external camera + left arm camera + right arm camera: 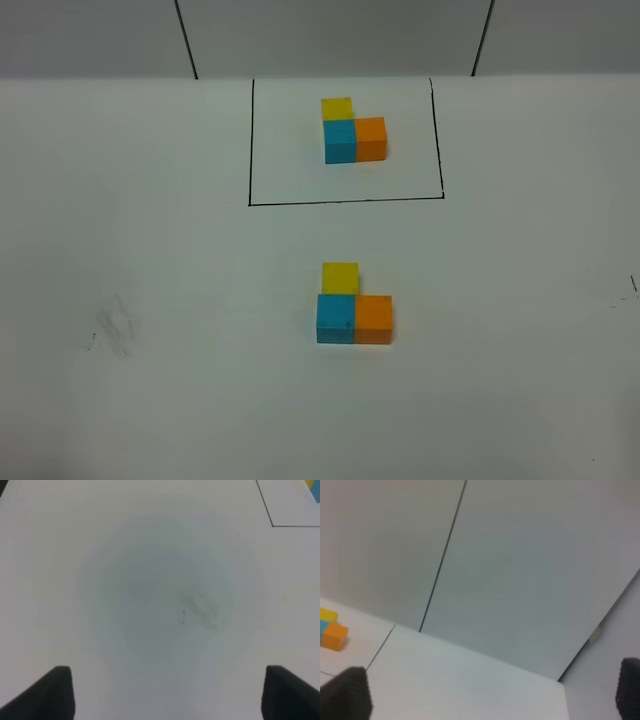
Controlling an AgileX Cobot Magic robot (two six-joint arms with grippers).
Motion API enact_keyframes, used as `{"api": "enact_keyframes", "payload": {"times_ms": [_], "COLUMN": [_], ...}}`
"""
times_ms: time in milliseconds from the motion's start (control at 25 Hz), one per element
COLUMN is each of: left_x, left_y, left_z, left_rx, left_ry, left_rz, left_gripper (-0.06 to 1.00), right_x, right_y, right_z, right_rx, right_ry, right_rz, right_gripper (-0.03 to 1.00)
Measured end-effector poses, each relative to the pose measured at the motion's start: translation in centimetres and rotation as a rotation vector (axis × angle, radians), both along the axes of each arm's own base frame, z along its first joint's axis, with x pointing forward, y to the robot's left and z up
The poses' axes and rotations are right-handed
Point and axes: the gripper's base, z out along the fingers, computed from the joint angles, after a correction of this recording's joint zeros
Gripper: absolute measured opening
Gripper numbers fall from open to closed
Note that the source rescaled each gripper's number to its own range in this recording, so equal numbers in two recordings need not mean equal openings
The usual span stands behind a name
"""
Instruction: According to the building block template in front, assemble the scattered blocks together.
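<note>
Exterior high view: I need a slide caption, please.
Loose cubes form a yellow, sky-blue, orange L matching the framed template; no claw in sight.

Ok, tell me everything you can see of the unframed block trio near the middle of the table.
The scattered blocks are three plain, matte cubes resting flat on the white table: sky-blue at the corner, orange flush against its right side, yellow behind the blue. Together they form an L matching the building block template. No gripper touches them.

Left black two-fingered gripper (167,692): jaws spread wide, nothing between them, aimed down. Right black two-fingered gripper (492,692): jaws fully apart, empty, tilted upward.
</note>
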Motion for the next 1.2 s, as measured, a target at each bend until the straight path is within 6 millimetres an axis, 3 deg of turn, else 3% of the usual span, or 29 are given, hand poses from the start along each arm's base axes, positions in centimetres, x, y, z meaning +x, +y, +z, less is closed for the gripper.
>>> {"api": "enact_keyframes", "payload": {"times_ms": [280,760,1000,1200], "left_x": [0.0,0.0,0.0,0.0], "left_y": [0.0,0.0,0.0,0.0], "left_z": [0.0,0.0,0.0,0.0], "left_rx": [0.0,0.0,0.0,0.0], "left_ry": [0.0,0.0,0.0,0.0], "left_rz": [0.0,0.0,0.0,0.0], "left_gripper": [0.79,0.79,0.79,0.79], "right_x": [-0.8,1.5,1.7,1.7], "right_y": [-0.2,-0.8,-1.0,-1.0], "right_z": [-6.2,-12.1,-13.2,-13.2], "right_rx": [0.09,0.228,0.239,0.243], "right_ry": [0.025,0.339,0.398,0.398], "right_rz": [0.077,-0.024,-0.06,-0.062], "right_gripper": [0.96,0.95,0.94,0.87]}}
